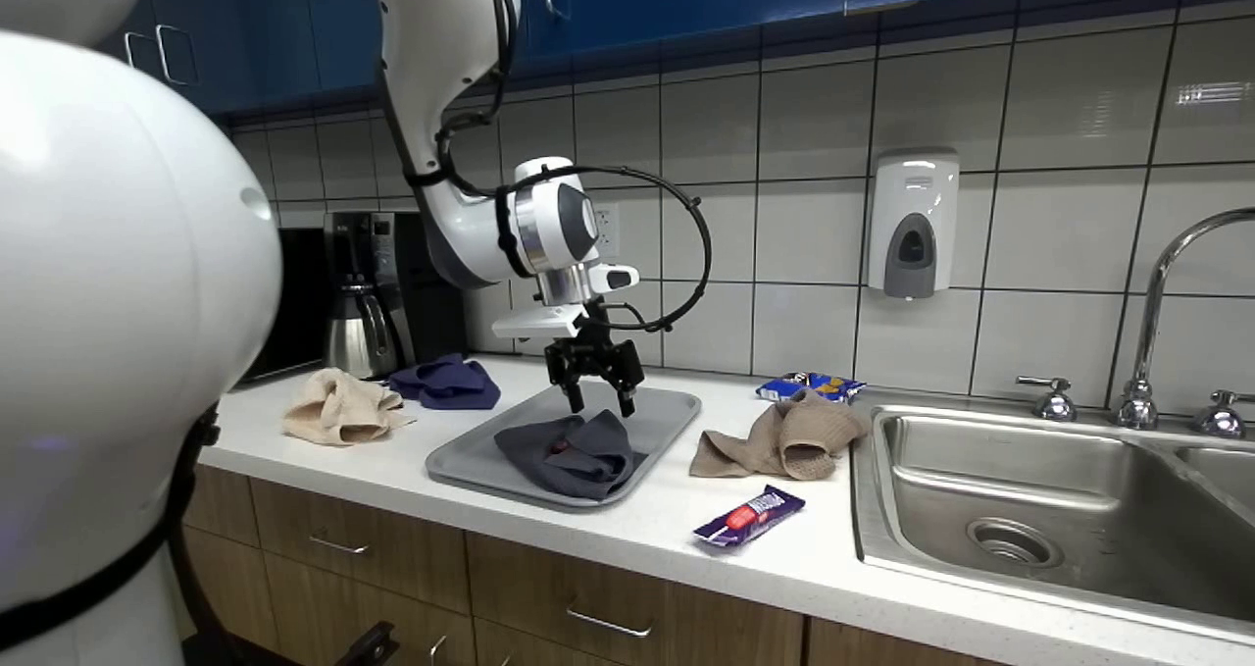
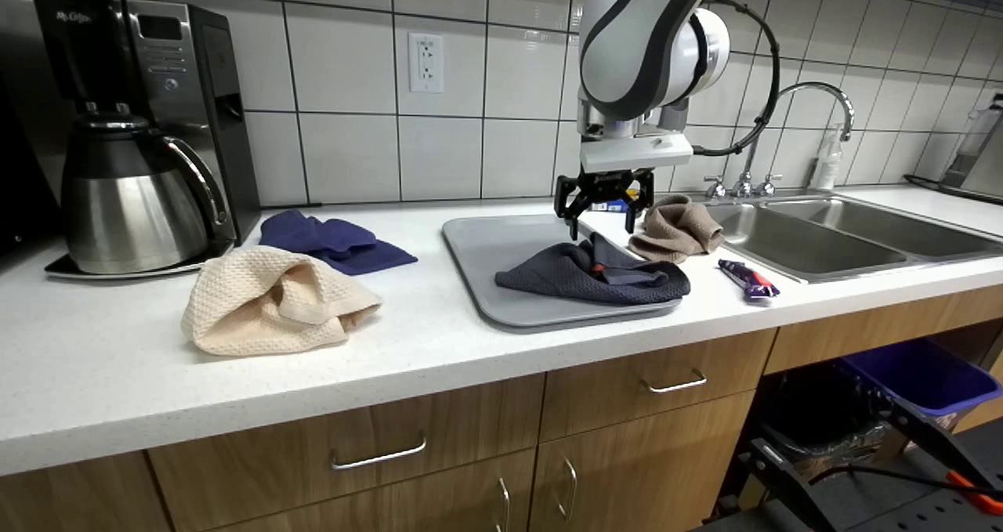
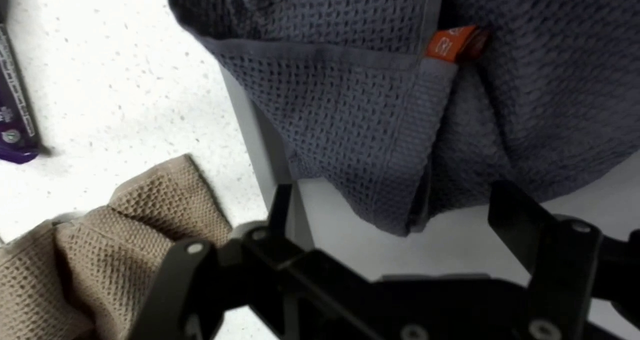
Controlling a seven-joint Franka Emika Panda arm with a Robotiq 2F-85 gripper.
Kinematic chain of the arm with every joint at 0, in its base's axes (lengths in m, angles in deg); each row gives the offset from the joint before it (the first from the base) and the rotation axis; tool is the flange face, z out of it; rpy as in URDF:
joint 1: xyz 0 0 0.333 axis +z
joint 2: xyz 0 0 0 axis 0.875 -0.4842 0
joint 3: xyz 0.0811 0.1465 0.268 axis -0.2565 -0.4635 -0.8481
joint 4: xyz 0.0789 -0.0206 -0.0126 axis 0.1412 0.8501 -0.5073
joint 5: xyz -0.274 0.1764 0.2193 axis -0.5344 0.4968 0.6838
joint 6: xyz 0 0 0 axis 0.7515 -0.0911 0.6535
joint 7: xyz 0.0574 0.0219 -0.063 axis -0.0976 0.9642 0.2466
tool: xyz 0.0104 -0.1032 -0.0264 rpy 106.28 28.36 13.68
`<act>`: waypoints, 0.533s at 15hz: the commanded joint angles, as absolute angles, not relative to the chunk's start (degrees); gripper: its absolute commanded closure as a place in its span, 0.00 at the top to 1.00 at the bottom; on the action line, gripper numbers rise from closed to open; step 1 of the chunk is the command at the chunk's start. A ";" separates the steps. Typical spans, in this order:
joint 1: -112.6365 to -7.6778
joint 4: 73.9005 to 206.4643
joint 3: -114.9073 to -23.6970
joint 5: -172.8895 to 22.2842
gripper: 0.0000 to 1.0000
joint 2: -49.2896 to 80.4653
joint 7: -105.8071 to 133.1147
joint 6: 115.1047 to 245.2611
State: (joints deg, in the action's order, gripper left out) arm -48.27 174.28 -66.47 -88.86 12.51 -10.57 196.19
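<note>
A dark blue-grey cloth with an orange tag [image 1: 578,460] lies bunched on a grey tray [image 1: 469,457]. The cloth [image 2: 560,273] and tray [image 2: 486,262] show in both exterior views. My gripper [image 1: 601,409] hangs just above the cloth, pointing down, open and empty; it also shows in an exterior view [image 2: 602,228]. In the wrist view, a folded corner of the cloth [image 3: 350,94] lies between the spread fingers [image 3: 392,192], apart from both. Bare tray [image 3: 345,240] shows below that corner. The left finger overlaps the tray's edge in this view.
A brown cloth [image 1: 784,437], a purple wrapped bar [image 1: 750,517] and a blue packet [image 1: 809,386] lie between tray and sink [image 1: 873,538]. A beige cloth [image 2: 274,305], a navy cloth [image 2: 329,238] and a coffee maker [image 2: 188,85] stand or lie on the tray's other side. A tiled wall rises behind.
</note>
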 commanded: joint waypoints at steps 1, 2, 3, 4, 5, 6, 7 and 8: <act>-48.74 177.34 -67.55 -88.53 1.00 14.74 -8.97 197.07; -48.78 177.64 -67.66 -88.47 1.00 14.68 -8.93 197.19; -48.90 177.88 -67.83 -88.24 1.00 14.55 -8.71 197.25; -48.96 178.08 -67.94 -88.13 1.00 14.39 -8.58 197.37; -49.00 178.29 -68.02 -88.03 1.00 14.27 -8.44 197.48; -49.10 178.38 -68.14 -87.84 1.00 14.08 -8.20 197.47; -49.13 178.52 -68.20 -87.76 1.00 13.99 -8.04 197.50; -49.20 178.59 -68.27 -87.62 1.00 13.87 -7.75 197.54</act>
State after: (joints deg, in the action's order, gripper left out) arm -48.27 176.85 -67.39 -88.66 12.50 -10.05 196.67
